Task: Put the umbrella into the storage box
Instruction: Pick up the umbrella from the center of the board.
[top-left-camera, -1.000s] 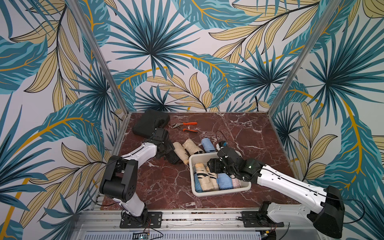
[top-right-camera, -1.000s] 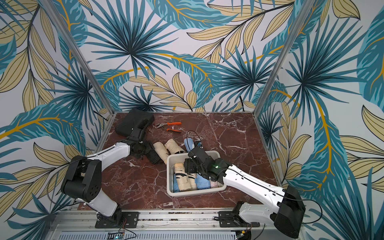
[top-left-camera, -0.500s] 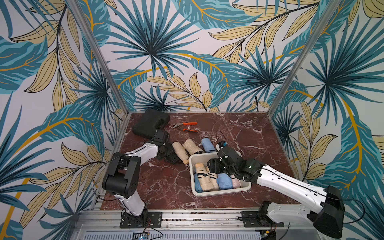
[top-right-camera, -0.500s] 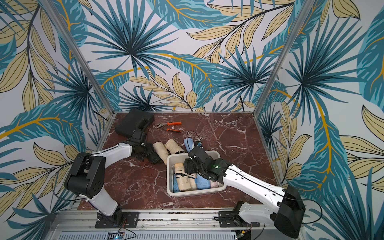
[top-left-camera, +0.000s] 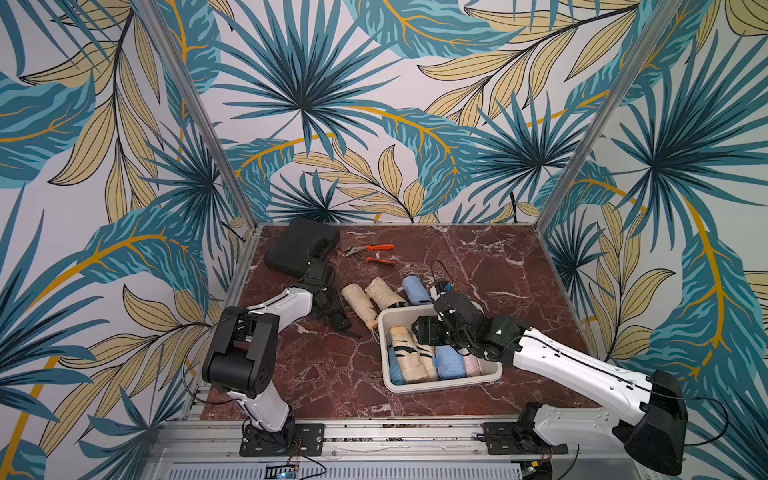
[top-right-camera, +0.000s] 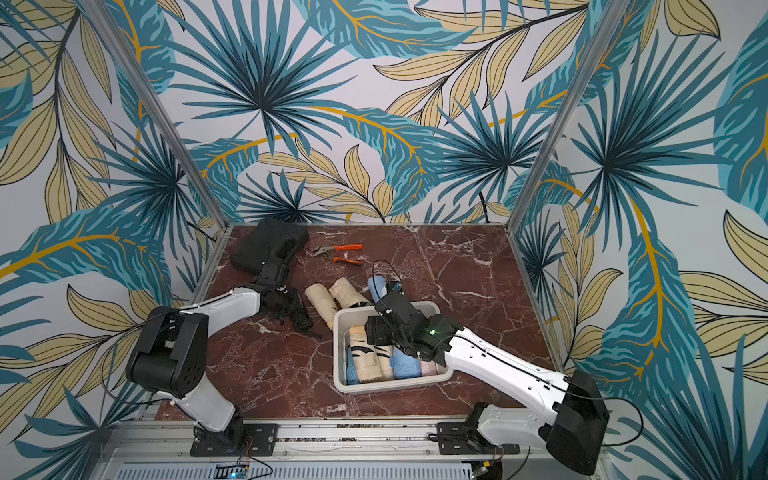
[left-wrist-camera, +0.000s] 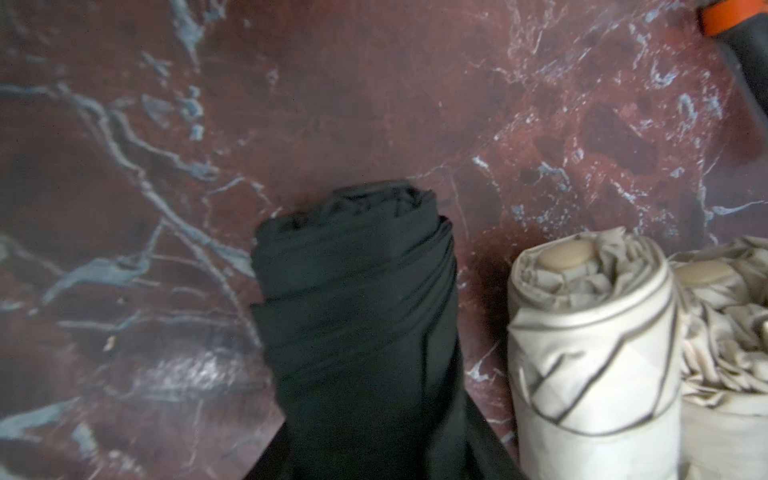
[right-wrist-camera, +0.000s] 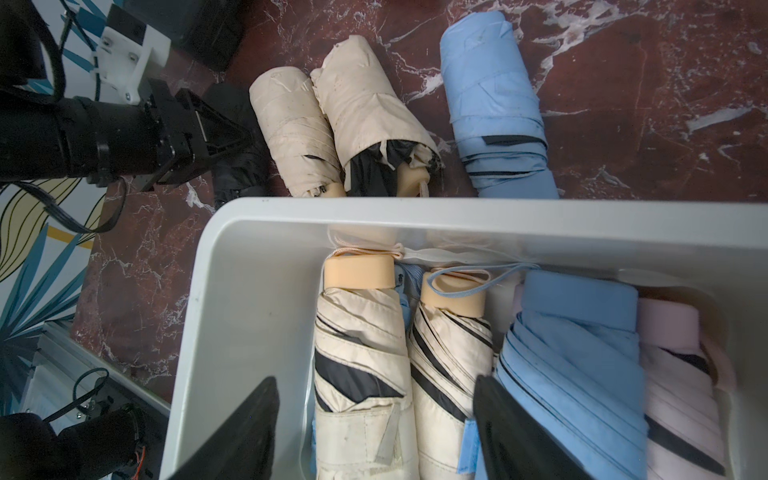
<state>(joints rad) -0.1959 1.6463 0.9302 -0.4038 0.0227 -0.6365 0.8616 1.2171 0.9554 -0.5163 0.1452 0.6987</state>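
Left end effector (top-left-camera: 329, 302) sits low over the black umbrella (left-wrist-camera: 357, 311), which lies flat on the tabletop (top-left-camera: 332, 374), left of the storage box (top-left-camera: 440, 384) and outside it. In the left wrist view the dark roll runs straight under the camera with dark edges flanking it. Whether the jaws are clamped on it or only straddle it, I can't tell. Just to its right lie two beige umbrellas (top-left-camera: 358, 300), touching each other, and further right a loose blue umbrella (top-left-camera: 417, 289), all up against the far side of the box. Now the right end effector (right-wrist-camera: 374, 382): it hovers over the box with its fingers (right-wrist-camera: 249, 428) spread wide, holding nothing. Below it are two striped umbrellas (right-wrist-camera: 361, 353), packed side by side with a boxed blue umbrella (right-wrist-camera: 573, 353) and a pink umbrella (right-wrist-camera: 673, 374). In the far left corner sits a black case (top-left-camera: 297, 247), with orange-handled pliers (top-left-camera: 372, 253) just to its right.
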